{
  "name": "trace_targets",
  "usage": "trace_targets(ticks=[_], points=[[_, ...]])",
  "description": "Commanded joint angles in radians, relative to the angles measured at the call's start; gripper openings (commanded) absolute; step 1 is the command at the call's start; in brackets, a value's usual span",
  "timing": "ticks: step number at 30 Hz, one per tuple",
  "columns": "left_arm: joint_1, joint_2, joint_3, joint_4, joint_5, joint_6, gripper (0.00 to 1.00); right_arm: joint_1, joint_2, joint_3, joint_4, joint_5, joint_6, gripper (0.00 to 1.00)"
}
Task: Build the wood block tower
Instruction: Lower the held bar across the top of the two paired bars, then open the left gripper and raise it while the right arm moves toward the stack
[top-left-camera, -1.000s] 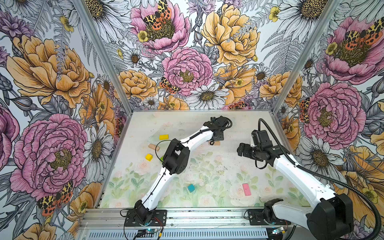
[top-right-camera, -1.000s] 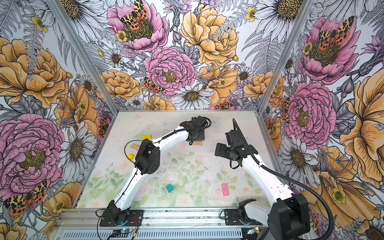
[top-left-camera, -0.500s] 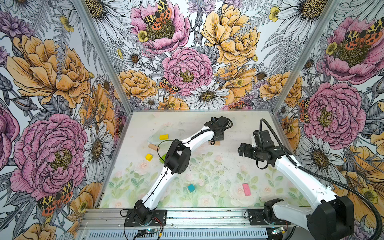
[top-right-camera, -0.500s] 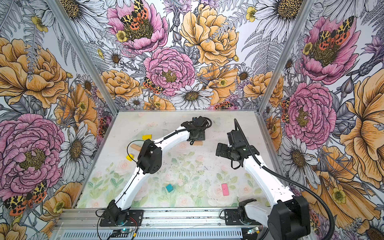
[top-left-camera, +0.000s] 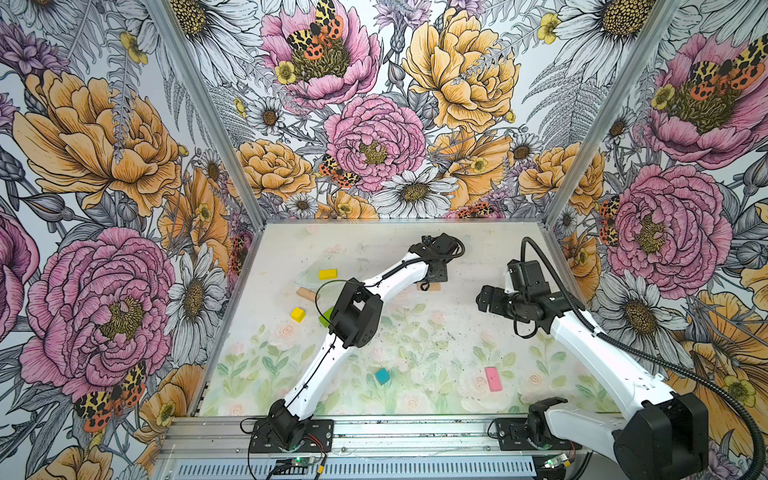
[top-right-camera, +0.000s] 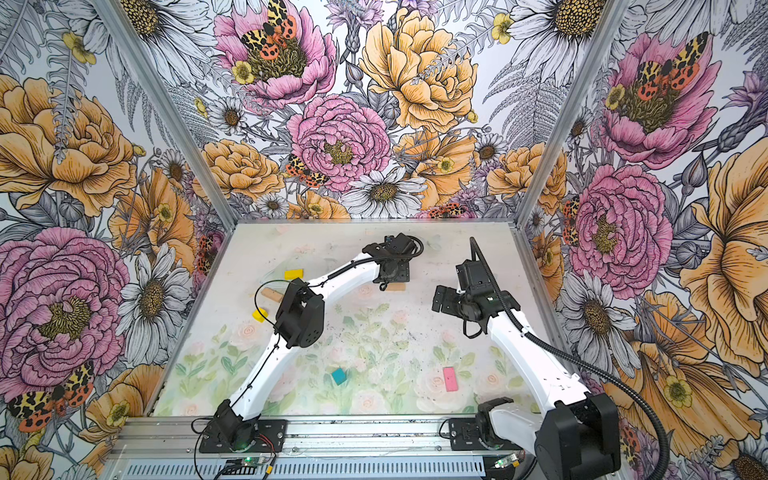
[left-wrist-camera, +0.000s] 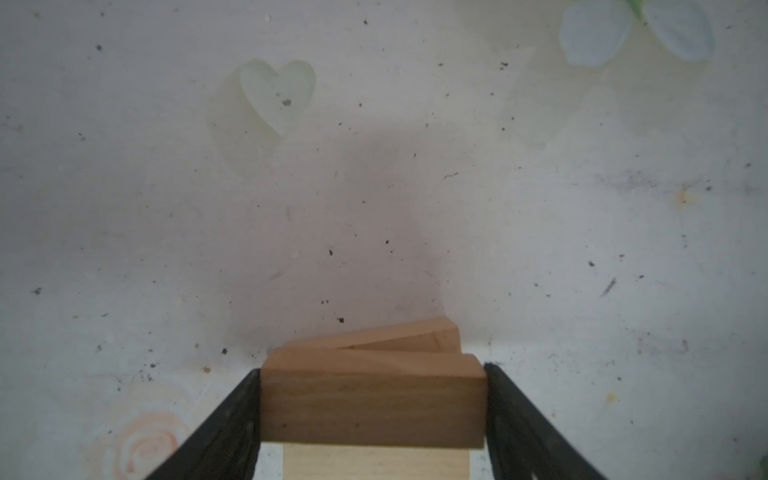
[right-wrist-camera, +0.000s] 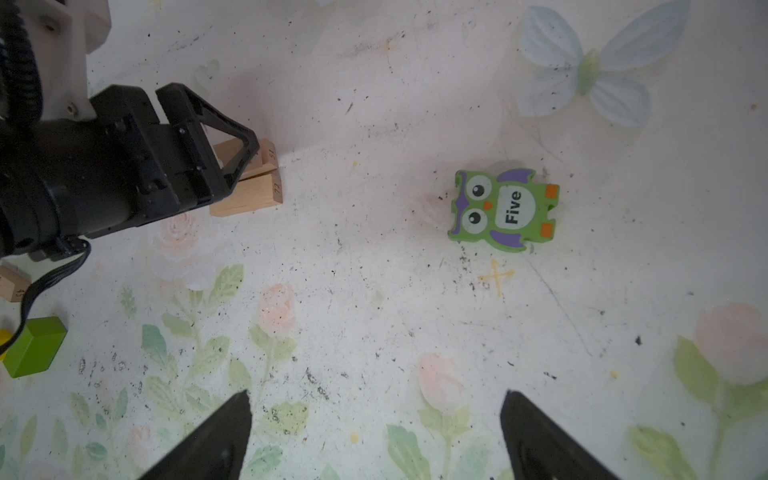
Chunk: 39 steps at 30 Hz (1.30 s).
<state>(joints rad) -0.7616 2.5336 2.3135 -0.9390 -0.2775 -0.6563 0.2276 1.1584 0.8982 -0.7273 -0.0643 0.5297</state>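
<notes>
My left gripper (left-wrist-camera: 374, 415) is shut on a tan plank (left-wrist-camera: 374, 399), one finger on each end. It is held just over two more planks, a pale one (left-wrist-camera: 376, 461) below and a skewed one (left-wrist-camera: 399, 336) behind. In the right wrist view this small stack (right-wrist-camera: 249, 195) lies on the mat under the left gripper (right-wrist-camera: 232, 166). In both top views the stack (top-left-camera: 434, 287) (top-right-camera: 397, 287) is at centre back. My right gripper (right-wrist-camera: 374, 399) hovers open and empty to its right (top-left-camera: 484, 297).
Loose on the mat lie a yellow bar (top-left-camera: 327, 274), a tan plank (top-left-camera: 307, 294), a yellow cube (top-left-camera: 297, 314), a lime green block (right-wrist-camera: 33, 347), a teal cube (top-left-camera: 382, 375) and a pink slab (top-left-camera: 493, 378). A green owl figure (right-wrist-camera: 505, 210) lies near the right gripper.
The right arm has edged slightly toward the back. The left gripper keeps the plank in the same place.
</notes>
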Motion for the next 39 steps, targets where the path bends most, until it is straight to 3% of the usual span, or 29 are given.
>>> trace_targets(ticks=[1,39], points=[[0.009,0.013,0.03,-0.003,-0.025,-0.013,0.68,-0.007,-0.022,-0.011,0.008,-0.011,-0.013,0.97],[0.008,0.036,0.06,-0.017,-0.009,0.007,0.8,-0.033,-0.026,-0.019,0.009,-0.027,-0.024,1.0]])
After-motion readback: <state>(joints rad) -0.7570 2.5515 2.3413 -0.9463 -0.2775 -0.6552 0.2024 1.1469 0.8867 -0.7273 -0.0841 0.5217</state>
